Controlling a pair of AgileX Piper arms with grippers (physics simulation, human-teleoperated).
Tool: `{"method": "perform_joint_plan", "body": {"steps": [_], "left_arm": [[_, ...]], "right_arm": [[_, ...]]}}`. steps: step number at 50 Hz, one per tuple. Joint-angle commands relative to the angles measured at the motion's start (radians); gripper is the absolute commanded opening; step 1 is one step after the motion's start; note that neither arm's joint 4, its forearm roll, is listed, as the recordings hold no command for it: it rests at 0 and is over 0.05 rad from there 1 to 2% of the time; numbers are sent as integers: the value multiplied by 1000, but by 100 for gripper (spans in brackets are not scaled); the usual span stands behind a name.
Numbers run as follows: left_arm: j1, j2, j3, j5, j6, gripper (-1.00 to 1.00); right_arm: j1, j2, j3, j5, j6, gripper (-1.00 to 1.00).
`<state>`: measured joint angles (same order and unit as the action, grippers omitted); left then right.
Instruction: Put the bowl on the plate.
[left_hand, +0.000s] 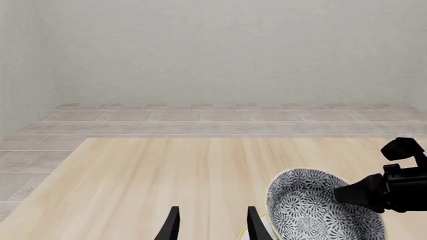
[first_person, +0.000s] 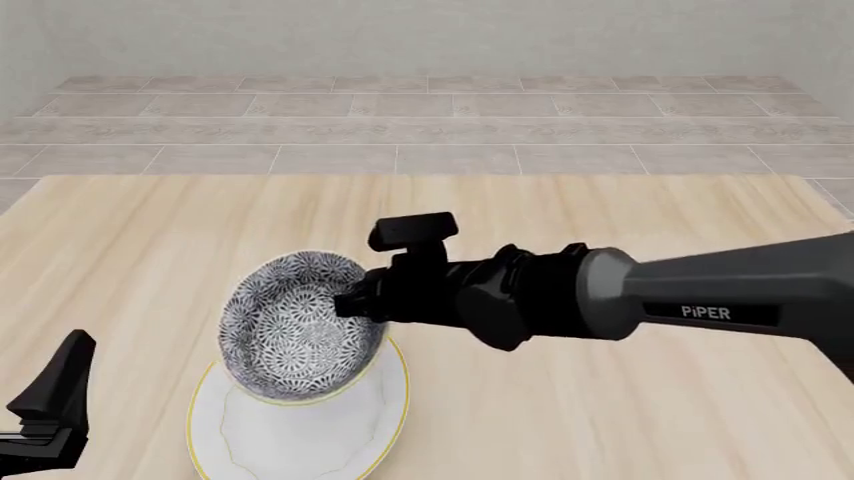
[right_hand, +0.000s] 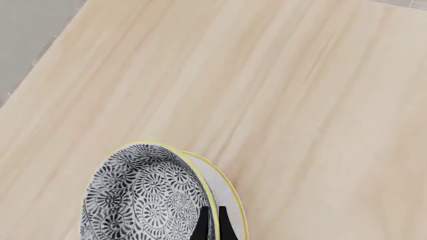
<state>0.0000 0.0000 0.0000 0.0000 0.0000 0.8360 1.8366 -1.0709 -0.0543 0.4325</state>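
Observation:
The bowl (first_person: 294, 325), patterned dark grey and white with a yellow rim, is tilted on its side over the far part of the white plate (first_person: 300, 445). My right gripper (first_person: 358, 300) is shut on the bowl's right rim. Whether the bowl touches the plate I cannot tell. In the right wrist view the fingers (right_hand: 202, 225) straddle the wall of the bowl (right_hand: 140, 200), with the plate (right_hand: 225, 192) just behind. The left wrist view shows the bowl (left_hand: 313, 212), a sliver of the plate (left_hand: 248, 233) and my left gripper (left_hand: 213, 227), open and holding nothing. It also shows at the near left (first_person: 54, 400).
The light wooden table (first_person: 601, 420) carries only these things. Its far edge (first_person: 427, 178) meets a grey tiled floor and a pale wall. The right arm (first_person: 707, 300) stretches across the table from the right.

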Motion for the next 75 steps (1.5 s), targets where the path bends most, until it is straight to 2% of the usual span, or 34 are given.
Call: {"method": "perform_joint_plan", "body": {"steps": [1, 75], "left_arm": [[0, 0, 0, 0, 0, 100], [0, 0, 0, 0, 0, 100]], "right_arm": [[8, 12, 3, -20, 15, -100], [54, 46, 49, -74, 49, -100]]}}
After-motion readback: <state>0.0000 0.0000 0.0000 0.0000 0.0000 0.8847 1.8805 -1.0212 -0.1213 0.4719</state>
